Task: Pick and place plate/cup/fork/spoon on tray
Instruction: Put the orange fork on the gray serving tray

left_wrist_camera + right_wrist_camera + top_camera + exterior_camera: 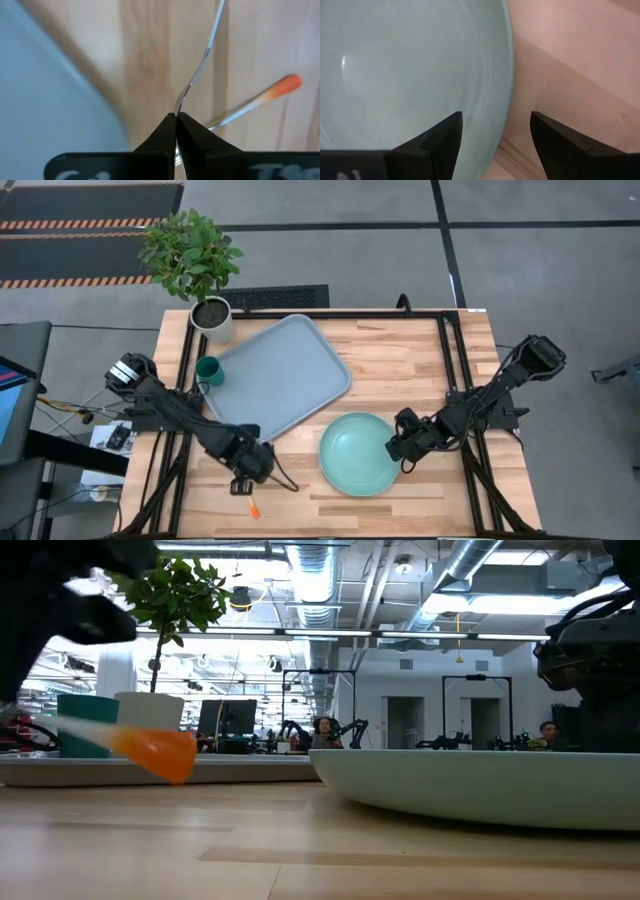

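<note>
My left gripper (255,467) (176,116) is shut on a thin metal utensil (202,60), seen edge-on, just off the near corner of the grey-blue tray (290,340). An orange-tipped utensil (280,87) (253,508) runs in beside the fingers; I cannot tell whether it is held too. My right gripper (403,450) (496,119) is open at the right rim of the mint-green plate (355,455), one finger over the plate's inside and one over the table outside it. The teal cup (209,370) stands on the tray at its left corner. My left gripper pinches the thin metal utensil by one end (181,102) between its two fingertips. The rest of the utensil curves on beyond the fingers. It is clear of the table.
A white plant pot (212,318) with a leafy plant stands at the table's far left corner, behind the cup. The plate rests on bare wood in the near middle. People and other arms show in the room beyond the table.
</note>
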### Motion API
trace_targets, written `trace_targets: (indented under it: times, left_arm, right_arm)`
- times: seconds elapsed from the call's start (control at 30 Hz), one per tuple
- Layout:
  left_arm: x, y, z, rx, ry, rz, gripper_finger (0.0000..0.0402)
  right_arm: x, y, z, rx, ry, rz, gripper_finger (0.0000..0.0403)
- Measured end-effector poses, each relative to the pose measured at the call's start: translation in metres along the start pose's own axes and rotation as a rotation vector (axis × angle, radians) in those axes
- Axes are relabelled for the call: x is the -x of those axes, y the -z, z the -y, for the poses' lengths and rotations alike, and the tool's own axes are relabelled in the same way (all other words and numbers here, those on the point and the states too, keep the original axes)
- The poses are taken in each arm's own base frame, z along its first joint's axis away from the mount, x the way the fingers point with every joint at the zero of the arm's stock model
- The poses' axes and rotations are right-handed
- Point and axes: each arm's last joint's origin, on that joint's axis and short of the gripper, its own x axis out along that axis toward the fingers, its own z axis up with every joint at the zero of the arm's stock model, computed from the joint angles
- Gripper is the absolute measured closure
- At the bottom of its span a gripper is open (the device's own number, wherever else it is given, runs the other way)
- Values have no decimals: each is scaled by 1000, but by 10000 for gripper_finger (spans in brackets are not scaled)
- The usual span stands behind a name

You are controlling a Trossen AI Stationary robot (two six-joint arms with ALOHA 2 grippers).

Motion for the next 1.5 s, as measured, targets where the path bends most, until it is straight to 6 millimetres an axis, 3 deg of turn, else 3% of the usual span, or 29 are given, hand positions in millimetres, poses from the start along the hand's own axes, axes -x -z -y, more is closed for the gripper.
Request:
trace_targets:
  times: [0.23,0.47,0.67,0.87,0.97,1.13,1.3,1.5]
  left_arm:
    - [19,-22,-44,-80,-3,-69,401]
    - [32,-36,-112,-110,19,-113,401]
    - [55,-40,-168,-177,15,-105,401]
    - [70,-44,-208,-445,-71,-50,401]
    - [72,-48,-222,-609,-152,-21,401]
    - [75,-48,-242,-731,-238,-19,401]
    - [71,-44,-270,-715,-254,-25,401]
    - [50,-51,-301,-670,-139,-153,401]
  right_arm:
    - [0,0,0,0,3,12,143]
    - [0,-1,0,-2,2,19,143]
    - [0,-1,0,-4,1,20,143]
    - [-2,0,0,-60,5,28,143]
    - [-2,0,0,-80,3,29,143]
    - [-3,-2,0,-90,7,34,143]
    - [-4,-6,0,-107,11,42,143]
    - [-5,-10,0,-128,7,44,143]
